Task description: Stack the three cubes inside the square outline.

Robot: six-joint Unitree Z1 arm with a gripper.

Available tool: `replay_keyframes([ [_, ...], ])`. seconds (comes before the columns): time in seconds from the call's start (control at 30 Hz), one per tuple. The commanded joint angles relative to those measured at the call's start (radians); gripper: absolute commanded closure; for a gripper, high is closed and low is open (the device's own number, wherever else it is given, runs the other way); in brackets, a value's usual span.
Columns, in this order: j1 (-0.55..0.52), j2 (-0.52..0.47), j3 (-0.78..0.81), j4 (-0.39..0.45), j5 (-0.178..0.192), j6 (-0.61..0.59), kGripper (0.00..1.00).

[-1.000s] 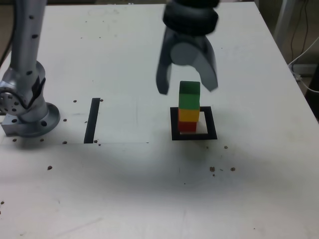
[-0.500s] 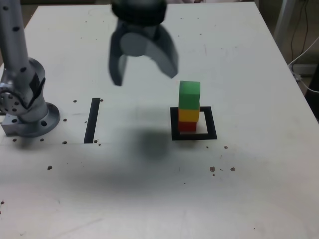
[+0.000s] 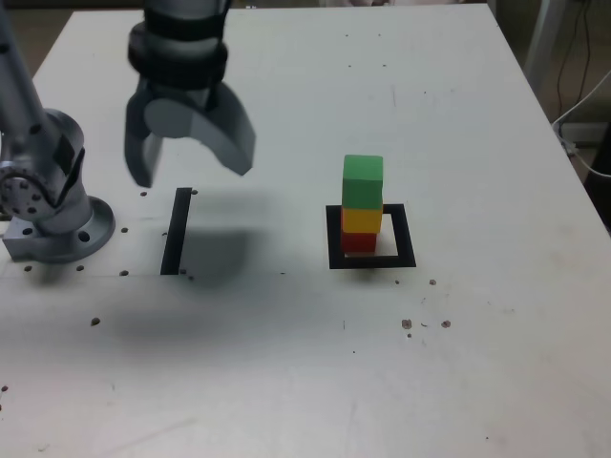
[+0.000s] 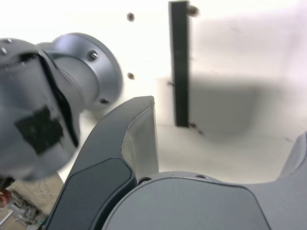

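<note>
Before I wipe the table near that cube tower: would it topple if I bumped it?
Probably. The stack is three cubes tall on a single-cube footprint, so it looks top-heavy. The green cube sits squarely on the yellow cube. Nothing steadies it; the gripper is well away, jaws open.

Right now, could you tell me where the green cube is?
In the exterior view, the green cube tops the stack, on the yellow cube above the red cube, inside the square black tape outline.
</note>
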Motion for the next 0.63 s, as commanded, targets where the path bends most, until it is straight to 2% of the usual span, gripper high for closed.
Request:
replay_keyframes([
  [0.0, 0.011, -0.018, 0.061, -0.047, 0.005, 0.010, 0.01],
  [0.23, 0.023, -0.034, 0.207, -0.158, 0.007, 0.022, 0.01],
  [0.6, 0.029, -0.024, 0.277, -0.225, 0.016, 0.028, 0.00],
])
